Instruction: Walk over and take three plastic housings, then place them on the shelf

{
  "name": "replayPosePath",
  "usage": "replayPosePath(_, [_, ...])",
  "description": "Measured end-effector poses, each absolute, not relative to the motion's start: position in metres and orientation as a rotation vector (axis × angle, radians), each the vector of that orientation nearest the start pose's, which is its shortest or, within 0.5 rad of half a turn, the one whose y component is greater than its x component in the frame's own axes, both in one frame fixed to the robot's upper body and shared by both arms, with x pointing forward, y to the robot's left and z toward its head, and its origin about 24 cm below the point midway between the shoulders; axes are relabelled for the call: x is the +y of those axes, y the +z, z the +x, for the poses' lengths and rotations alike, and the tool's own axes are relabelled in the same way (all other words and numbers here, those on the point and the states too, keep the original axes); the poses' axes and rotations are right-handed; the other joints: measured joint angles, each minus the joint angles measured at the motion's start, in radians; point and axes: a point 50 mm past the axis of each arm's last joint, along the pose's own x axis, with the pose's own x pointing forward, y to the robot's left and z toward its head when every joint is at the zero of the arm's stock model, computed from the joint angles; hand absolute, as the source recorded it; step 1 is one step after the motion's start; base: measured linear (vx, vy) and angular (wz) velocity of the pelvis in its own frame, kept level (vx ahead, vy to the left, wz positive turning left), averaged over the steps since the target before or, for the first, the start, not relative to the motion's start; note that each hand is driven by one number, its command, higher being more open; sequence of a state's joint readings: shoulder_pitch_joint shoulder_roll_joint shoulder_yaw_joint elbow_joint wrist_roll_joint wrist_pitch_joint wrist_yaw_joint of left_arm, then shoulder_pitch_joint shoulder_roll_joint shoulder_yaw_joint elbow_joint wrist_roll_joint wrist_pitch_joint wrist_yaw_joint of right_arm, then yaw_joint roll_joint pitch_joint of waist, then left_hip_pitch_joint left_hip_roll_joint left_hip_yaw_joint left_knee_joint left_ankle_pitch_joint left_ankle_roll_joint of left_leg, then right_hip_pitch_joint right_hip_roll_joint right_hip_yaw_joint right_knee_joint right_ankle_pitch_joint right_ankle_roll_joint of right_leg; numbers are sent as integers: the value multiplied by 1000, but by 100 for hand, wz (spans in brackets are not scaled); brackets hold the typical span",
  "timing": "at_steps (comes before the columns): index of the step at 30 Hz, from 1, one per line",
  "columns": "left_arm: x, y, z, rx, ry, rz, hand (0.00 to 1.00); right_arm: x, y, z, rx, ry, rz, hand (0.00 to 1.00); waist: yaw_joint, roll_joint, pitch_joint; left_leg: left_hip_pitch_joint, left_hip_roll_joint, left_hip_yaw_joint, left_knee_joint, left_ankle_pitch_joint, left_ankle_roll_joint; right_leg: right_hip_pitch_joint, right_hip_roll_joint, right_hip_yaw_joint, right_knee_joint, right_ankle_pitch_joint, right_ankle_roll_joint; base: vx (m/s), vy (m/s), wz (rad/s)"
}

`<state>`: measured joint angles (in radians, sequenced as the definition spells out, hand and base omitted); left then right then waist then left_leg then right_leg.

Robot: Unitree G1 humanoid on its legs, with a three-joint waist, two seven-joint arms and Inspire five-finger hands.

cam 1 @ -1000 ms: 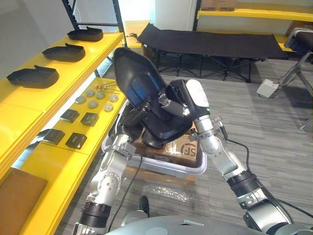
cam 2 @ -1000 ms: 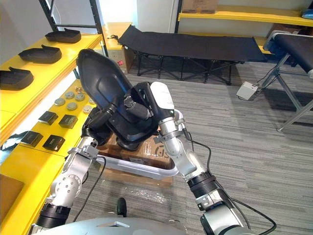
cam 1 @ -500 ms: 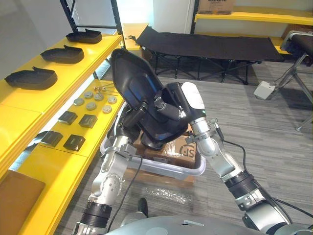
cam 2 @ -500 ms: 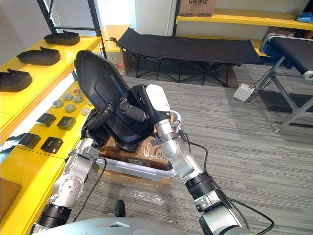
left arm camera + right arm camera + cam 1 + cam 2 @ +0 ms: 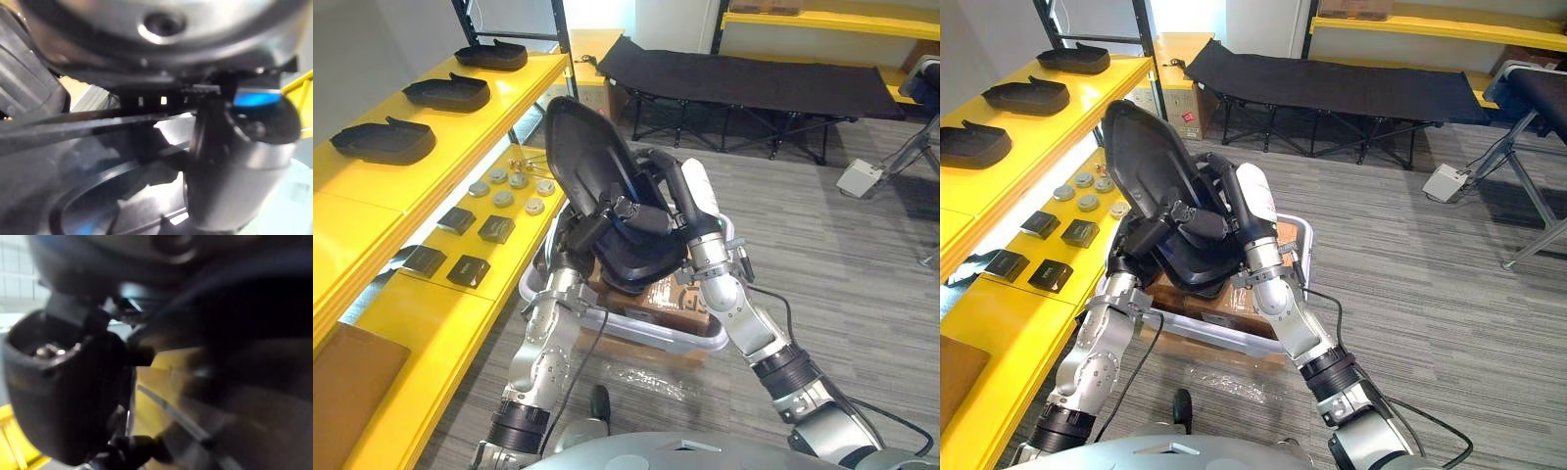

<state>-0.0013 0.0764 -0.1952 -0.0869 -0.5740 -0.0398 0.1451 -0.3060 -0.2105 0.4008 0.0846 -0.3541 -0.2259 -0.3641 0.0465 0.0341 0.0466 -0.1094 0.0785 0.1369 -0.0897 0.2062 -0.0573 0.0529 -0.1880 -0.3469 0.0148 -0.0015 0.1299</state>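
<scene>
A large black plastic housing (image 5: 587,157) stands tilted up in front of me, above a grey bin (image 5: 641,338). My left hand (image 5: 578,235) is curled round its lower edge from below. My right hand (image 5: 671,186), with a white cover on its back, grips it from the right, its thumb lying across the hollow inner side. Three more black housings (image 5: 384,142) (image 5: 447,93) (image 5: 491,56) lie in a row on the top yellow shelf (image 5: 460,127) at my left. In the left wrist view the housing's curved rim (image 5: 88,196) runs close past the hand.
The bin holds a cardboard box (image 5: 671,299). The lower yellow shelf carries small black blocks (image 5: 470,269) and round grey discs (image 5: 514,191). A black folding cot (image 5: 754,83) stands behind. Clear plastic wrap (image 5: 646,377) lies on the grey carpet.
The whole view has shifted, so the camera moved. The housing stays held between both hands and now sits a little closer over the bin.
</scene>
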Motion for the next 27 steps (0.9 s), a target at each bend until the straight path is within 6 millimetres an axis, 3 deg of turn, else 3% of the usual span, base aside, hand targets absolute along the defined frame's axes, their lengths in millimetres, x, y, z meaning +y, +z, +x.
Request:
replayPosePath(2, [125,60,251,-47,3,-311,0,-86,115,284,-516,74,-378,100,-2,-15,10,8,3,17,0,1,2,-2,-1,16,1,3,4,-1,-14,-18])
replayPosePath(6, [136,60,251,-63,66,-241,0,-95,111,286,-475,44,-360,100,-14,-16,10,13,4,24,0,-3,-4,-2,-1,23,1,0,-1,-6,-4,-8])
replayPosePath(7, [150,57,247,-78,198,-70,0,-110,97,277,-389,47,-300,100,-20,-16,10,15,5,31,0,-4,-5,-2,-1,28,1,1,1,3,-5,-9])
replayPosePath(8, [158,55,244,-76,254,-31,0,-115,90,274,-347,37,-283,100,-24,-16,10,18,6,34,0,-5,-6,-2,0,31,1,1,1,9,-5,-12])
replayPosePath(12, [176,51,238,-61,375,-15,0,-139,70,264,-241,-41,-254,100,-23,-18,9,21,9,47,0,-9,-9,-6,1,40,0,0,0,-2,-3,-7])
replayPosePath(15, [189,55,219,-137,557,-15,0,-157,42,244,-97,-83,-69,100,-27,-24,9,26,9,55,0,-20,-11,-5,0,52,0,-1,-1,19,-1,-11])
replayPosePath(18, [196,66,210,-229,624,-30,0,-170,27,231,-25,-131,33,100,-29,-25,9,28,10,59,0,-22,-11,-6,0,54,-1,-1,-1,9,0,-3])
replayPosePath(22, [201,77,199,-314,647,-38,0,-172,23,227,-8,-159,105,100,-34,-27,7,31,14,66,0,-23,-12,-5,0,58,-1,-1,-1,-3,3,-2])
replayPosePath(27, [204,66,187,-263,654,-21,0,-168,19,223,7,-156,145,100,-34,-32,1,31,16,63,0,-23,-12,-1,0,53,-2,-1,-1,-1,0,2])
